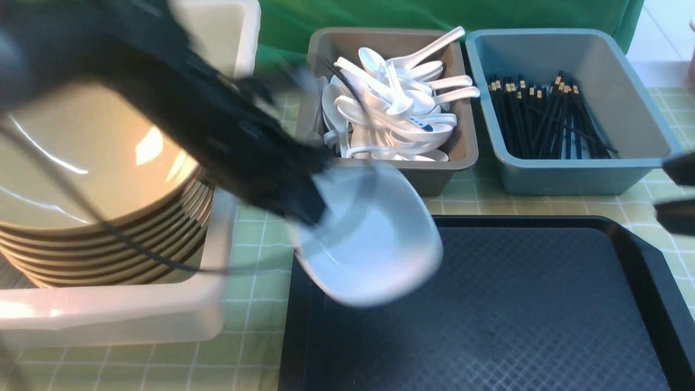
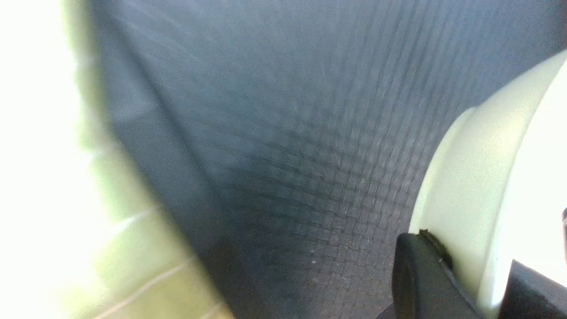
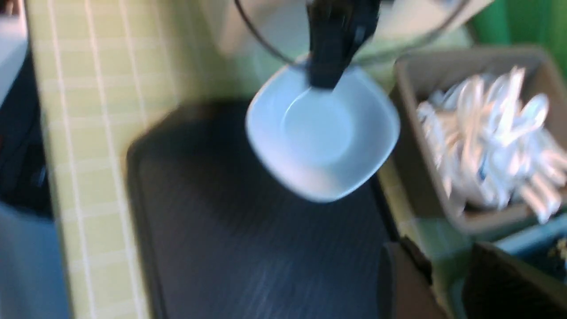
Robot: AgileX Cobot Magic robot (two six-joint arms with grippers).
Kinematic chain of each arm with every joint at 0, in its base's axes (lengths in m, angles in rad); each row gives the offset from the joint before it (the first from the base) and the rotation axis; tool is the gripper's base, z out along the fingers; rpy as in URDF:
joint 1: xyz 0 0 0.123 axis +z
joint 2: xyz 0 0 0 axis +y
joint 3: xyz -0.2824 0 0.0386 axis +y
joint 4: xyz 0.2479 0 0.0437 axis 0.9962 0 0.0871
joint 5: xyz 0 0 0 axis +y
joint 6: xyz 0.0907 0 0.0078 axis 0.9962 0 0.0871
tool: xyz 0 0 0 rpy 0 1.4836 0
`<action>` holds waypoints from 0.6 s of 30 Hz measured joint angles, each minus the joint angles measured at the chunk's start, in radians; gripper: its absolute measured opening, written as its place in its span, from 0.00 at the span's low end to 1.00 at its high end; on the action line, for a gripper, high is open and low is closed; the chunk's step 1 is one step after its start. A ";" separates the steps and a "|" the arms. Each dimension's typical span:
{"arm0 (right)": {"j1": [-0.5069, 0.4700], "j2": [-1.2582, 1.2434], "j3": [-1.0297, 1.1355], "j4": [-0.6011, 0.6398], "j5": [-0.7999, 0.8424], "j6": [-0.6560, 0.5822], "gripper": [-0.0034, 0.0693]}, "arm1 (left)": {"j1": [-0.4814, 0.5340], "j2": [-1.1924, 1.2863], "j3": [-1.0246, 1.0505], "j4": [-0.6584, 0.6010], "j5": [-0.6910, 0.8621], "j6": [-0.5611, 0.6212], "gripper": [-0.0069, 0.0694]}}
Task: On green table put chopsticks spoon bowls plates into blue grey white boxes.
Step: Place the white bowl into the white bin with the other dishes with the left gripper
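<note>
"Front view, and the left gripper (image 1: 317, 209) has its fingers clamped on the rim of a glossy white bowl (image 1: 374, 233), rounded-square and tilted, over the far-left corner of the black tray (image 1: 488, 304)!"

"Lovely smooth sheen on that, against the tray's fine woven-looking texture. What of the right gripper (image 1: 676, 187)?"

"Fingers parted, nothing between them, off the tray's right side."

"And the boxes?"

"Left of the tray, the big white box (image 1: 212, 309), its plastic smooth, bearing a nested stack of round, shiny tan bowls (image 1: 98, 163). Beyond the tray, the grey box (image 1: 423, 176), heaped with glossy white spoons (image 1: 399, 103), some handles poking over its rim."

"Beyond the tray's right part?"

"The blue box (image 1: 564, 179), with slim black chopsticks (image 1: 543, 119), gold-banded near their ends! And pale green, white-gridded cloth on the table (image 1: 255, 293) all around the tray."
</note>
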 joint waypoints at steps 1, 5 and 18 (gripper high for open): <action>0.000 0.018 0.000 0.059 -0.036 -0.028 0.34 | 0.069 -0.066 0.002 0.003 0.010 0.007 0.11; 0.000 0.111 -0.012 0.263 -0.087 -0.182 0.34 | 0.321 -0.282 0.051 0.007 0.028 0.041 0.11; 0.000 0.470 -0.353 0.349 0.024 -0.254 0.10 | 0.922 -0.556 0.309 0.339 -0.255 -0.345 0.11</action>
